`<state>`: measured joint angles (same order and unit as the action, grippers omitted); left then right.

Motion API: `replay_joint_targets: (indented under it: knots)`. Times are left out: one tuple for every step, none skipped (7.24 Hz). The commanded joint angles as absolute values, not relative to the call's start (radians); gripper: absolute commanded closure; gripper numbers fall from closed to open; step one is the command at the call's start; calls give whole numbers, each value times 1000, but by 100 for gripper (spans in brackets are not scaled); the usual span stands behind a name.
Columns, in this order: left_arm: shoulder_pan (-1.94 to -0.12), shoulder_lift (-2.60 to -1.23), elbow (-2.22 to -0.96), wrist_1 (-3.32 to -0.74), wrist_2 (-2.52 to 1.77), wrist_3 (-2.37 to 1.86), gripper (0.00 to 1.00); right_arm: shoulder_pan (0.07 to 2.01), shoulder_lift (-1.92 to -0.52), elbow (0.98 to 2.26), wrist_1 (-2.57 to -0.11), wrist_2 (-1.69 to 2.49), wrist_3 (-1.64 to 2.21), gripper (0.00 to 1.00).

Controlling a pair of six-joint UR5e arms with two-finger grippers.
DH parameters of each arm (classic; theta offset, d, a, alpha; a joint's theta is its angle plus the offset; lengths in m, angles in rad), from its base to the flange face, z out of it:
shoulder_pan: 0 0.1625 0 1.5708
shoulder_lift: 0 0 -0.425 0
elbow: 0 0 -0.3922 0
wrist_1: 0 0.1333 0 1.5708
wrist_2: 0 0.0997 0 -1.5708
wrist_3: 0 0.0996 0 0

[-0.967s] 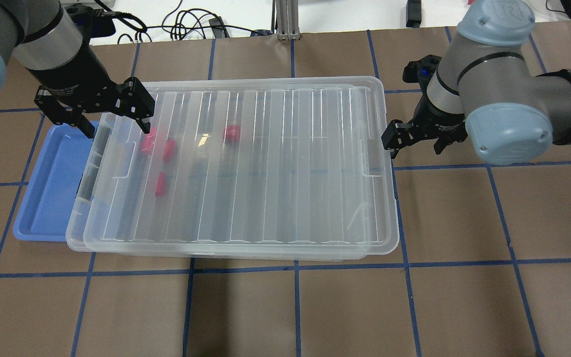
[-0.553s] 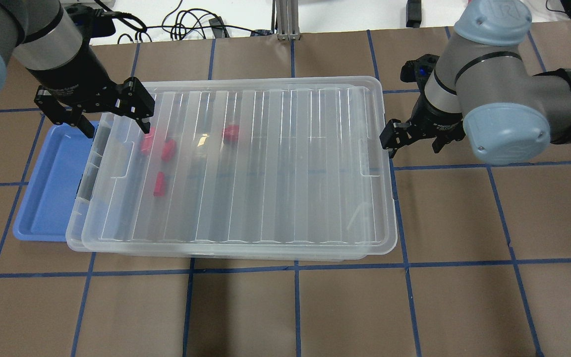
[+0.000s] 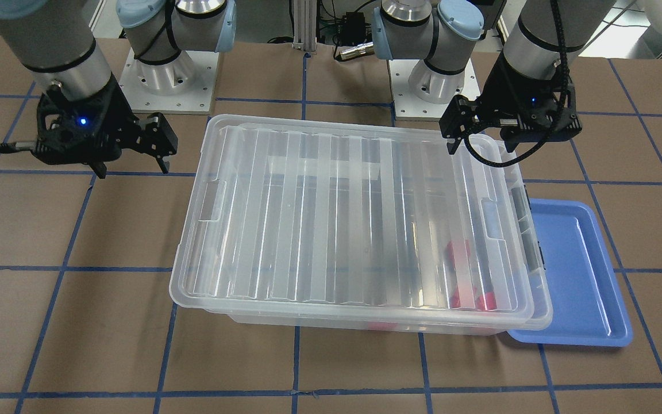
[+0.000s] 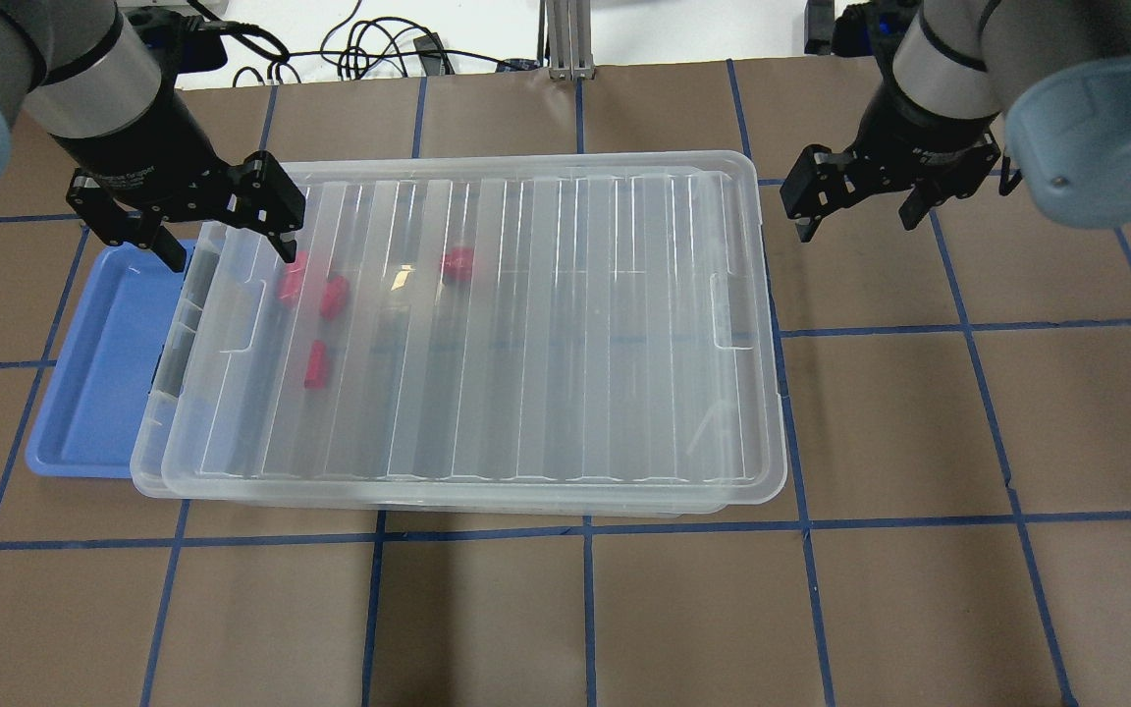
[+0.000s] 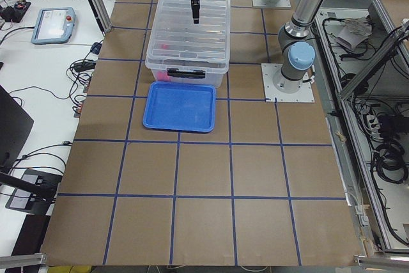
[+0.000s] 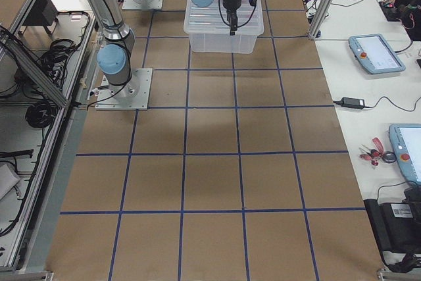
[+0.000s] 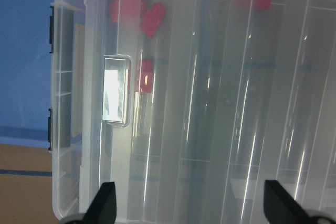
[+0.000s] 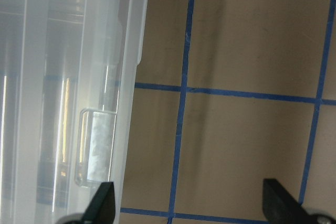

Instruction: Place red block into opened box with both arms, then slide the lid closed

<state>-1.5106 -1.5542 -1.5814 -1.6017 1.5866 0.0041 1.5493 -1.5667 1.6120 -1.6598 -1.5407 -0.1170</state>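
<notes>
The clear box lies across the table with the ribbed lid resting on it, offset slightly right so the box's left rim shows. Several red blocks lie inside near the left end, blurred through the lid and also seen in the left wrist view. My left gripper hovers open over the box's far left corner, holding nothing. My right gripper is open and empty above bare table, just right of the lid's far right corner. The lid's handle recess shows in the right wrist view.
A shallow blue tray sits beside the box's left end. Cables and an aluminium post lie along the far table edge. Brown table with blue grid lines stretches in front and to the right.
The lid slid slightly left, then stopped. My right gripper rose from the lid's right end. The left gripper stayed put.
</notes>
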Motion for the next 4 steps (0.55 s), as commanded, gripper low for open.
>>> replay_joint_targets:
  knots:
    - [-1505, -1557, -1581, -1601, 1586, 5, 0, 1566, -1595, 1549, -1569, -1542, -97, 0]
    - [-1505, -1555, -1582, -1601, 1586, 5, 0, 1566, -1595, 1555, -1572, -1526, -107, 0]
    - [-1505, -1555, -1585, -1601, 1586, 5, 0, 1568, -1597, 1554, -1571, -1537, -106, 0]
    - [-1505, -1555, -1586, -1601, 1586, 5, 0, 1568, -1595, 1554, -1571, -1540, -106, 0]
